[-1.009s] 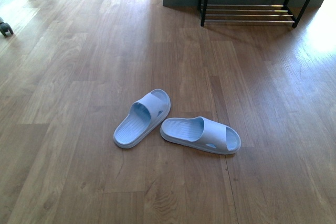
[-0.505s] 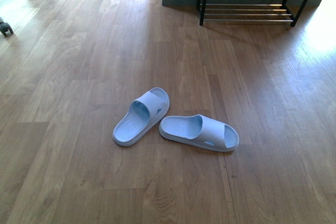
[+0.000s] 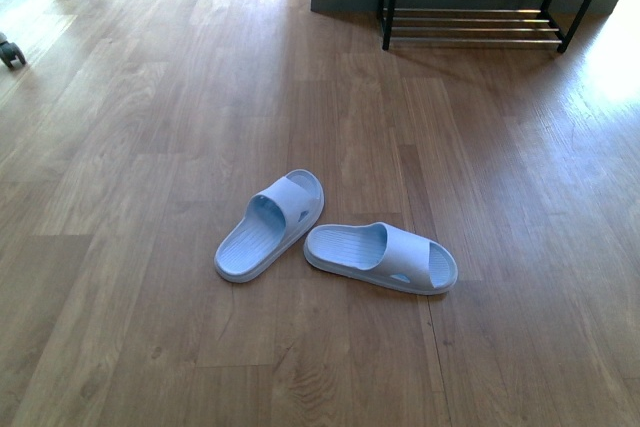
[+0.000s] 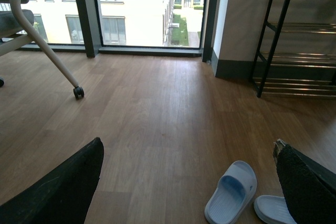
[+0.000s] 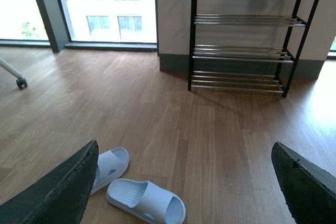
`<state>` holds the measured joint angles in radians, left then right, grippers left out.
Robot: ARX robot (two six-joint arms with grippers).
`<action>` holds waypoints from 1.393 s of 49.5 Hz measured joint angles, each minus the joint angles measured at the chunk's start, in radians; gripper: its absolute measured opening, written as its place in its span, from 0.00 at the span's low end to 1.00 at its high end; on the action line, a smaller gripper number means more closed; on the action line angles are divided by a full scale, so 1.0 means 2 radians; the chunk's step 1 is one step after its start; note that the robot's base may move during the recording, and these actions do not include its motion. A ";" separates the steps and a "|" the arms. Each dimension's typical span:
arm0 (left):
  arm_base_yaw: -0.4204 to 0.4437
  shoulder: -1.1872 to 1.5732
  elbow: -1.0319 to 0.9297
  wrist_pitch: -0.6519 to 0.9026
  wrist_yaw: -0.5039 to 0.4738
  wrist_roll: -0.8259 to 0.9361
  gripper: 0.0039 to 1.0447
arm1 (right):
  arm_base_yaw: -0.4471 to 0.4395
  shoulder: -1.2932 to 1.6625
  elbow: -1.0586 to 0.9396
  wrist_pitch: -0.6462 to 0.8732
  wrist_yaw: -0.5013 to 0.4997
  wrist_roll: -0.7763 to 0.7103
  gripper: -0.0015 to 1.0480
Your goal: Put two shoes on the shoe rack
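Pale-blue slides wait on the wooden floor [image 3: 150,147] in front of the robot. The left-hand slide [image 3: 270,225] points its toe up toward the shoe rack [image 3: 475,39], and the right-hand slide [image 3: 381,258] lies crosswise with its heel end just beside its partner, possibly touching. The rack stands against the far wall, well apart from the pair, and the chrome rods of its lower tiers are bare.

Both slides look like one-piece moulded rubber: probably light, springy rather than stiff, and in no danger of breaking. The smooth skin may slip under a shallow pinch. The arched strap over each toe end seems the surest hold, with one finger pushed into the foot opening and the other outside the band. The thick side wall of the sole is a likely second choice.

Neither arm shows in the front view. Each wrist camera looks across the floor toward the rack from well above the shoes. The left tool [image 4: 187,148] has its dark padded fingers [image 4: 58,187] spread wide apart with nothing held. The right tool [image 5: 185,149] is likewise spread wide and empty, and the slides lie near its view's edge. A chair castor [image 4: 79,92] rests on the floor off to the robot's left.
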<state>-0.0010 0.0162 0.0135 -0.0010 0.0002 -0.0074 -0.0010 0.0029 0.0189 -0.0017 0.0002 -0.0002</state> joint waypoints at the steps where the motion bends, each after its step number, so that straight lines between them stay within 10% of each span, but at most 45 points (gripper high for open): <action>1: 0.000 0.000 0.000 0.000 0.000 0.000 0.91 | 0.000 0.000 0.000 0.000 0.000 0.000 0.91; 69: 0.000 0.000 0.000 0.000 0.000 0.000 0.91 | 0.000 0.000 0.000 0.000 0.000 0.000 0.91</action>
<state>-0.0006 0.0162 0.0135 -0.0010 0.0002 -0.0074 -0.0010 0.0029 0.0189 -0.0017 0.0002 -0.0002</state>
